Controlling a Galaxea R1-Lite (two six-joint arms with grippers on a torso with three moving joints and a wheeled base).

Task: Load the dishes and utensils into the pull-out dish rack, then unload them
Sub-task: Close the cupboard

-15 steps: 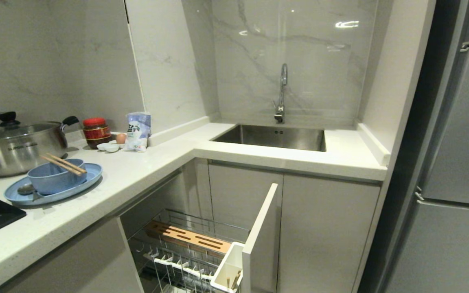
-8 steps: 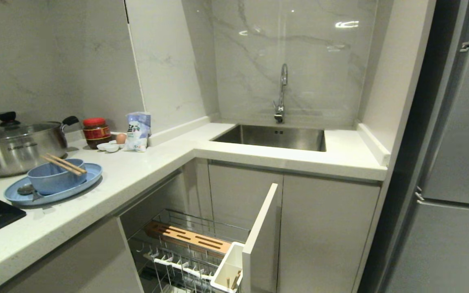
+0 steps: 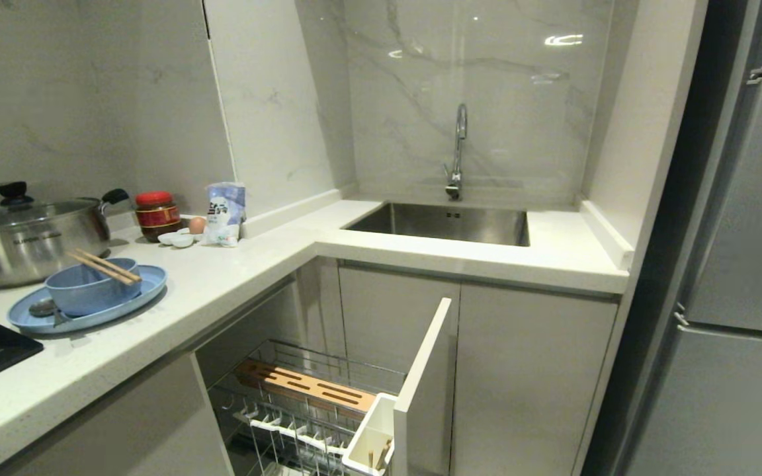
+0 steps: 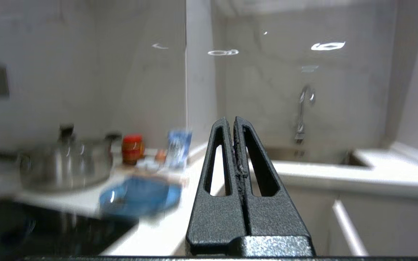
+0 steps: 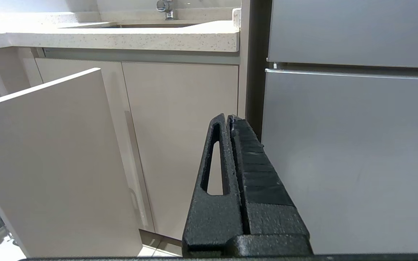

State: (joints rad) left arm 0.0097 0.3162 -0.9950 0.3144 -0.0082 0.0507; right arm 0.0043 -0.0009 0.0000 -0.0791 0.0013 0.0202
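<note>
plate (image 3: 149, 289) near the counter (image 3: 235, 277) edge, dish rack (image 3: 315, 396) pulled out below, left gripper (image 4: 233, 121) and right gripper (image 5: 228, 117) both pinched closed, nothing held

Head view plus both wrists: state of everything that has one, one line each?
Dish rack: pulled out, no dishes loaded.
Plate: on the counter, bowl on it.
Bowl: upright on the plate.
Chopsticks: lying across the bowl's rim.
Spoon: on the plate beside the bowl.
Pot: lid on.
Jar: capped.
Tap: no water running.
Left pincer: shut, empty.
Right pincer: shut, empty.
</note>
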